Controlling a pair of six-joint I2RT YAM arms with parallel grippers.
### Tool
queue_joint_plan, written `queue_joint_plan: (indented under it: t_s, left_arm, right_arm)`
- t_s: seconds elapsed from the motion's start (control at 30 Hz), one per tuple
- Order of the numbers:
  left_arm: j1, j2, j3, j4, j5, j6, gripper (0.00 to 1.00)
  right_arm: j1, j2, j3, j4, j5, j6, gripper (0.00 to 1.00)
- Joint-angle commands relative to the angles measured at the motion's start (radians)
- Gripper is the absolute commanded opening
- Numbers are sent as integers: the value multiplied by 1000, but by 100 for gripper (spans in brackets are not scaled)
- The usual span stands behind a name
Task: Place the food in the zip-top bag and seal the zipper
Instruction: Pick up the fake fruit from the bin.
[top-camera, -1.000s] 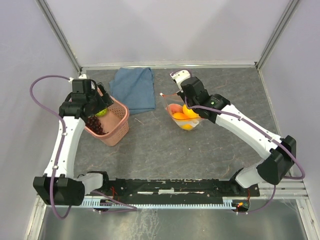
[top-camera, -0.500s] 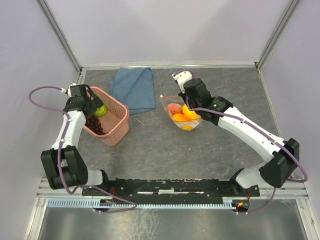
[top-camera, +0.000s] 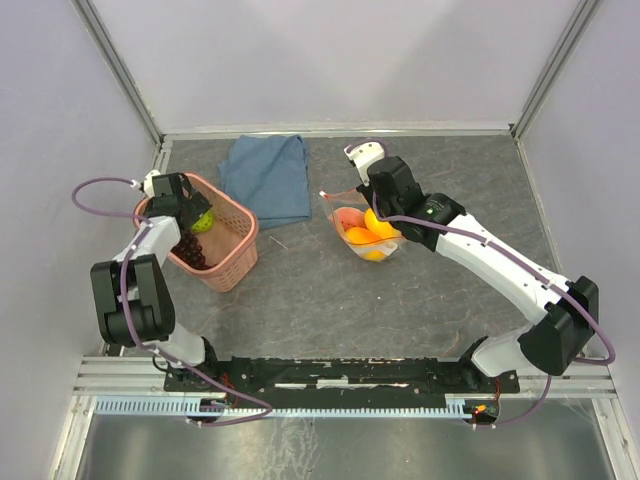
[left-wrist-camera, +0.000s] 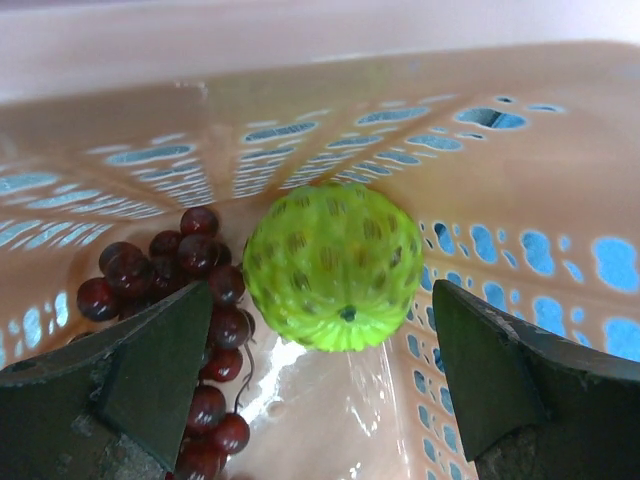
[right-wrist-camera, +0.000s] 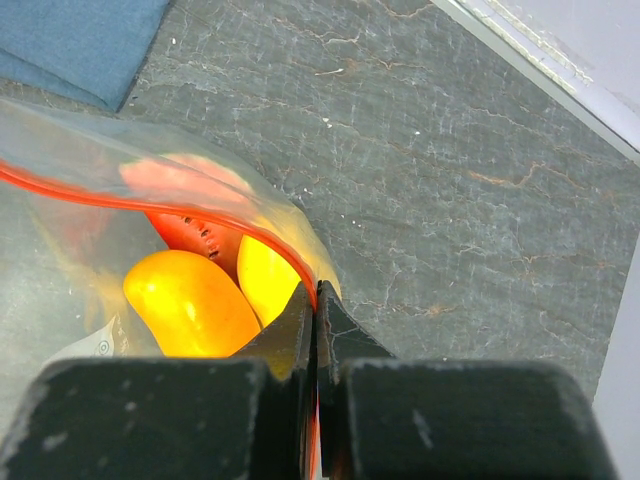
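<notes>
Meanwhile, left gripper (left-wrist-camera: 315, 305) gapes wide facing the yellow-green ball (left-wrist-camera: 333, 265); right gripper (right-wrist-camera: 315, 305) clamps the zipper (right-wrist-camera: 100, 193), seemingly near its end.

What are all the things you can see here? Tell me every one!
basket: one, pink with holes, left side of the table
bumpy ball: one, yellow-green, inside the basket
grape bunch: one, dark purple-red, inside the basket beside the ball
cloth: one, blue, folded, at the back behind the basket
zip-top bag: one, clear, middle of the table
zipper: one, orange-red strip along the bag's mouth
round fruits: at least two, yellow-orange, inside the bag
orange-red piece: one, inside the bag
table: one, dark grey
left pincer: one, black, open, inside the basket at the ball
right pincer: one, black, shut on the bag's mouth edge
</notes>
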Motion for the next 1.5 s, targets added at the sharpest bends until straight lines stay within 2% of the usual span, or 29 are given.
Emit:
queue_joint_plan:
  t_s: [0.0,0.3,0.6,0.9,1.0,1.47]
  left_arm:
    - [3,69,35,82,-31,21,97]
    - [5,215,109,20,10,65,92]
    - [5,249,144,-40,63,43,86]
    - [4,116,104,-69,56,14,71]
    - [5,87,112,-103,48,19,63]
    - [4,-159,129,-217,33,29,61]
  right_arm:
    - [-1,-39,-8,54,8,-4,1]
    - [-1,-47,-12,59,-1,0,1]
    - [-2,-49,-11,56,-1,1,1]
    - [-2,-47,-10,55,-1,1,1]
    - [-1,-45,-7,53,-3,1,1]
    - [-2,-40,-1,45,-13,3,1]
